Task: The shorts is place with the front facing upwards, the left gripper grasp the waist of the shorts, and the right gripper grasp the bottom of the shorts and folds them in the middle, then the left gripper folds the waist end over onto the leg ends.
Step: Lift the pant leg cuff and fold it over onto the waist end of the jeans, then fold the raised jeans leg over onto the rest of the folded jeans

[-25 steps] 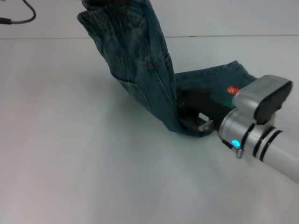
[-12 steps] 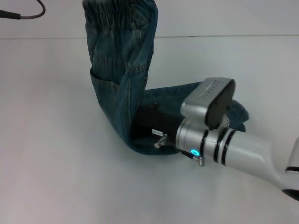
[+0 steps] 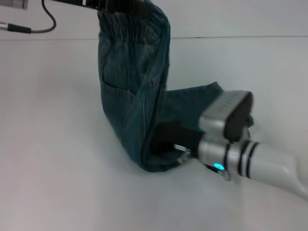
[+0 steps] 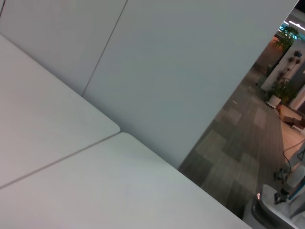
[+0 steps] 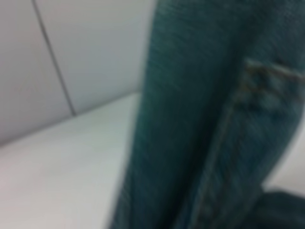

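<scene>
Head view first: you've got the shorts (image 3: pixel 139 110) standing up like a tent on the white table (image 3: pixel 57 159), towards its far edge and a little right of centre. The waist of the shorts (image 3: pixel 132 26) is hoisted high, hanging from the left gripper (image 3: pixel 120 6) at the very top of the picture. It's pinching that gathered band, by the look of how the denim drops straight from it, though the fingertips themselves are cut off from sight.

Down at the table, the right gripper (image 3: pixel 166 142) is tucked in low against the crease where the raised panel meets the part lying flat. Whether its fingers are spread or pressed together, you can't tell; dark cloth swallows them. The flat part runs away towards the table's right edge, behind the silver wrist.

Right wrist view is filled with denim close up, pocket stitching (image 5: pixel 267 76) and all. Left wrist view shows table, wall and the room beyond, no cloth.

My read: the lengthwise fold is done and you're into the last step, waist end over onto the leg ends. Next you'll want the left arm to carry the waistband rightward and down onto the flat part, hems hidden for now, while the right arm slips out of the crease before the cloth lands on it.
</scene>
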### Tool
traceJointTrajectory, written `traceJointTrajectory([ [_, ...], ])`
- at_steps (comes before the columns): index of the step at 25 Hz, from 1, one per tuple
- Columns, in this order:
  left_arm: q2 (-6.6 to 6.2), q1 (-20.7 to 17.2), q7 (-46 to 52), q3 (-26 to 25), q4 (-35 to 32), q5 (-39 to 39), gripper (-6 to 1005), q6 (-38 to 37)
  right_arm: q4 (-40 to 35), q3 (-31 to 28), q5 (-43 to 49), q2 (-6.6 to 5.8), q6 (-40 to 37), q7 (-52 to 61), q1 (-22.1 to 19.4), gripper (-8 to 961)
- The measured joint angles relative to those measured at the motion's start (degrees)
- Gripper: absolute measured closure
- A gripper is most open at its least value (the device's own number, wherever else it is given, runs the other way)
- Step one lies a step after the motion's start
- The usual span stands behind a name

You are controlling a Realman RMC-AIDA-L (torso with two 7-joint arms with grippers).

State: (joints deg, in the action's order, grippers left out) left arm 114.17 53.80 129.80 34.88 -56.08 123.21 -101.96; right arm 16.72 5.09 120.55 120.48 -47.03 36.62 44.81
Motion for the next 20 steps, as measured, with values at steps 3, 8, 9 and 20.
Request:
traceJointTrajectory([
  [3,0.86,-0.50,-0.23,1.31,-0.04,0.00,943,1.28,-3.75,-0.60,0.32,-0.14,-1.65,0.38,-3.14,884],
  [8,2.88,-0.94,-1.57,4.49,0.44,0.00,942,4.43,-10.16,-7.86,0.13,-0.29,-9.76,0.36,-8.31,875],
  [9,3.36,-0.93,-1.69,5.31,0.56,0.00,942,5.12,-11.13,-10.12,0.12,-0.35,-11.99,0.38,-9.13,873],
  [20,9.91,0.17,-3.01,21.54,3.05,-0.45,924,19.16,-18.51,-33.78,0.03,-0.96,-25.44,0.62,-13.02,854],
])
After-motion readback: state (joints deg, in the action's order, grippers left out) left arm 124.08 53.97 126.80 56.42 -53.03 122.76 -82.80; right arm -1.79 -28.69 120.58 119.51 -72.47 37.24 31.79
